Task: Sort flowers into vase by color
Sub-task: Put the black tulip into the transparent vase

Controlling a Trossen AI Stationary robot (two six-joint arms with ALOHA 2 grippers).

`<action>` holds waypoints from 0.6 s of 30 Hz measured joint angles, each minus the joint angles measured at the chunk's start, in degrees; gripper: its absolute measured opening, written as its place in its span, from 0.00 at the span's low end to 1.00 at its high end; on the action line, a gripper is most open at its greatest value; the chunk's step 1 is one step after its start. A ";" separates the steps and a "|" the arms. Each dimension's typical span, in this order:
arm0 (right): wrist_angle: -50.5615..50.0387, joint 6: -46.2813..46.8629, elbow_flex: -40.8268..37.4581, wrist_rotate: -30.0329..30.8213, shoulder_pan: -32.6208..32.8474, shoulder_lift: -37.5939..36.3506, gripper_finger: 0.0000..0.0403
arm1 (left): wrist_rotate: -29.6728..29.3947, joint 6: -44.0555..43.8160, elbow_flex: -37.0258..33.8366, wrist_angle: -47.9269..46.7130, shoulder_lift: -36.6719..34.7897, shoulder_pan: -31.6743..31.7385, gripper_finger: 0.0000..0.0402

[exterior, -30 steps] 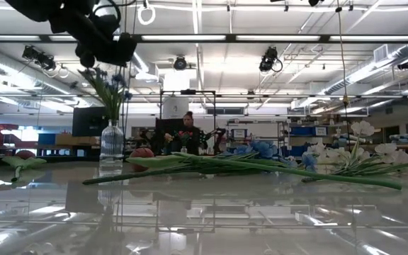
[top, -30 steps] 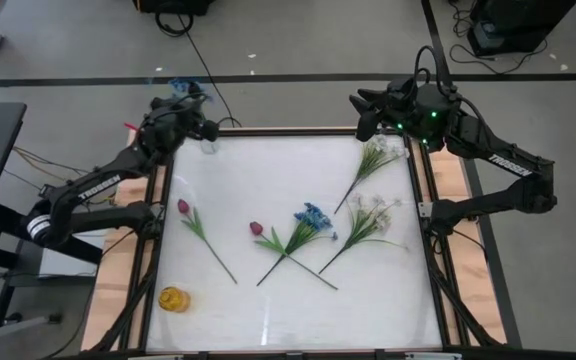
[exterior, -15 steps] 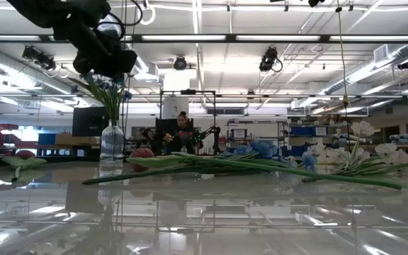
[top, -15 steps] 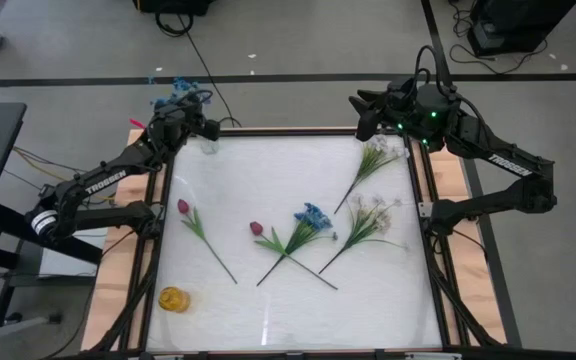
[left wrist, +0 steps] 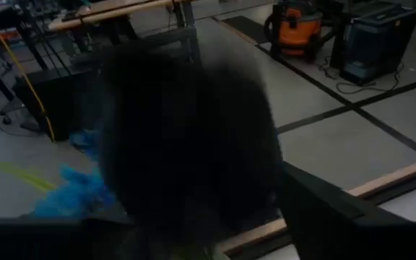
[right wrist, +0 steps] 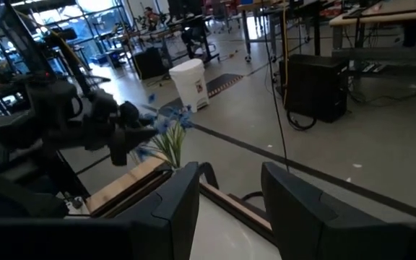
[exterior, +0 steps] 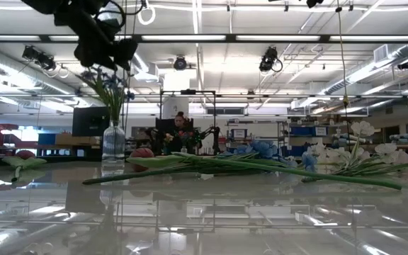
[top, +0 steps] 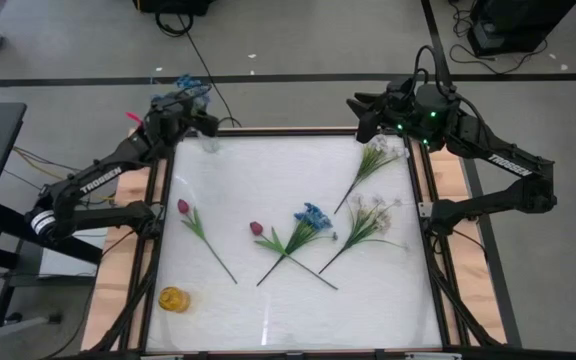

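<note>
The left claw (top: 190, 108) hangs above the glass vase (exterior: 112, 142) at the tabletop's (top: 298, 300) far left corner, among the blue flowers (exterior: 105, 81) standing in it; I cannot tell its opening; the right claw (right wrist: 226, 191) is open, holding nothing, above the far right corner; the other flowers (top: 303, 230) lie on the tabletop.

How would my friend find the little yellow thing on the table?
Start at the white table and go to the corner on the left arm's side, farthest from both arms. The small round yellow thing sits there alone. Everything else lying on the table is a long-stemmed flower; this is stemless and yellow.
</note>
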 joint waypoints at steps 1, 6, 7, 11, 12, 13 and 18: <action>0.00 0.02 0.00 -0.13 0.00 0.00 0.40 | 0.00 0.32 1.22 -1.21 0.00 0.02 0.59; 0.01 1.35 0.00 -1.22 0.05 0.00 0.40 | -0.01 0.56 8.28 -10.70 0.04 0.02 0.71; 0.02 1.33 0.00 -1.28 0.06 0.00 0.40 | -0.03 0.94 9.86 -12.43 0.02 0.02 0.73; 0.02 1.33 0.00 -1.51 0.04 0.00 0.40 | -0.19 3.37 14.46 -18.53 0.02 0.02 0.77; 0.02 1.33 0.00 -1.70 0.04 0.00 0.40 | -0.23 3.38 14.77 -19.24 -0.01 0.02 0.78; 0.03 1.30 0.00 -1.94 0.06 0.00 0.40 | -0.24 3.37 14.77 -20.12 -0.02 0.02 0.78; 0.06 1.29 0.00 -2.78 0.07 0.00 0.40 | -0.26 1.54 12.78 -22.88 0.13 0.39 0.78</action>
